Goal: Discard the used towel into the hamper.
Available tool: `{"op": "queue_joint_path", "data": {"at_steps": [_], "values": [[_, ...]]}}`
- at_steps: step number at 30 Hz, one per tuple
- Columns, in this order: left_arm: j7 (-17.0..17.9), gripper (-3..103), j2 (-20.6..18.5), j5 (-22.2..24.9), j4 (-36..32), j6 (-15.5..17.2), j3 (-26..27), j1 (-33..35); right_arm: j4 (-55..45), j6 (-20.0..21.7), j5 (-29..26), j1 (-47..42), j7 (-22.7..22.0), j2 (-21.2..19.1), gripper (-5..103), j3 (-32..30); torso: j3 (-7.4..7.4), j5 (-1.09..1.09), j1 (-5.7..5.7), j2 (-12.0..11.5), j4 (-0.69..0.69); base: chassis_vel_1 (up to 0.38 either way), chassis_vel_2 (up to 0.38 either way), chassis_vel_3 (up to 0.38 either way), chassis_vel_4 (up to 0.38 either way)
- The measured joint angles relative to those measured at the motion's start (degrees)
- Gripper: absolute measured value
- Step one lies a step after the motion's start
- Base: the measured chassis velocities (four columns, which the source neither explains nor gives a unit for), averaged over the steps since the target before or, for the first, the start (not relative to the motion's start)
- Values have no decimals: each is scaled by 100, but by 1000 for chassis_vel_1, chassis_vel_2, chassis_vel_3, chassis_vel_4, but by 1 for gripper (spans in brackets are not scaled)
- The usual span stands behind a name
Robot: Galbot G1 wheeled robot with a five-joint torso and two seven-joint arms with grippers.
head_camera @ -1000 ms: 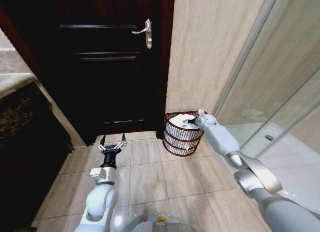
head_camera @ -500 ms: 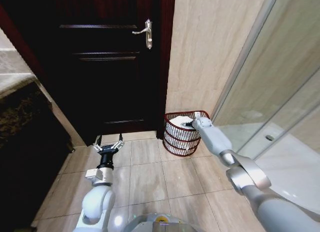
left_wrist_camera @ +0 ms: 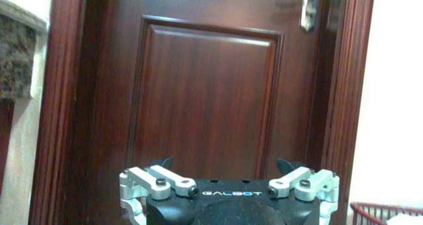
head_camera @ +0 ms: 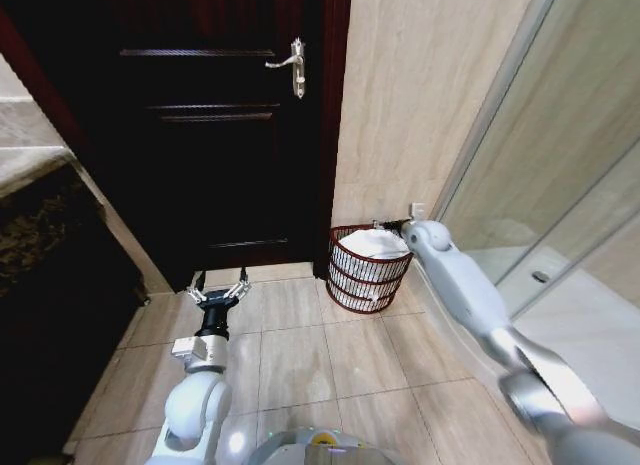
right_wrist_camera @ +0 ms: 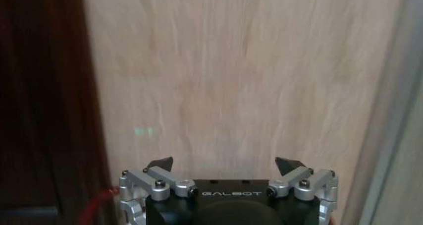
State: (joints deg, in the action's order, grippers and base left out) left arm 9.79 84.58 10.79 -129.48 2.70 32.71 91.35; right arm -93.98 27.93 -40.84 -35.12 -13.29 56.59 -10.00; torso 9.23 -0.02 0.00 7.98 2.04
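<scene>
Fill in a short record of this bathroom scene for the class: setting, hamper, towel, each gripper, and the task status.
setting: tiled floor before a dark wooden door, glass shower panel at the right
hamper: hamper, red-brown wire basket against the wall beside the door
towel: white towel lying inside the hamper
right gripper: right gripper open, empty, above the hamper's rim near the wall
left gripper: left gripper open, empty, low over the floor facing the door
task status: towel appears deposited

Light is soft and even, brightest on the beige wall (head_camera: 420, 95) and floor tiles (head_camera: 300, 355) — the dark door (head_camera: 210, 135) swallows detail and the left edge sinks into shadow. The head view bows straight lines at its edges — both wrist views look soft, slightly blurred.
</scene>
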Motion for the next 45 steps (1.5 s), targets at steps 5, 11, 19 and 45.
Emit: {"op": "queue_joint_path", "data": {"at_steps": [5, 11, 19, 45], "values": [[2, 100, -178, 4, 48, 81, -49, 50, -1816, -404, 977, -2013, 256, 14, 100, -1302, 0, 1, 0, 0, -2, 0, 0, 0, 0], [-1, 100, -184, -48, -72, 173, -154, 150, -2728, -1400, 2536, -4031, 803, 653, 100, -2175, 0, 2, 0, 0, 2, 0, 0, 0, 0], [72, 100, 133, -371, -79, 144, -379, 275, -2836, -2043, 3199, -5042, 1117, 1695, 100, -2704, 1, 1, 0, 0, 3, 0, 0, 0, 0], [146, 100, 107, -521, -27, -175, -538, 454, -3143, -1477, 2384, -5384, 1411, 1373, 100, -3121, 1, 1, 0, 0, 3, -14, -13, 16, 12]]}}
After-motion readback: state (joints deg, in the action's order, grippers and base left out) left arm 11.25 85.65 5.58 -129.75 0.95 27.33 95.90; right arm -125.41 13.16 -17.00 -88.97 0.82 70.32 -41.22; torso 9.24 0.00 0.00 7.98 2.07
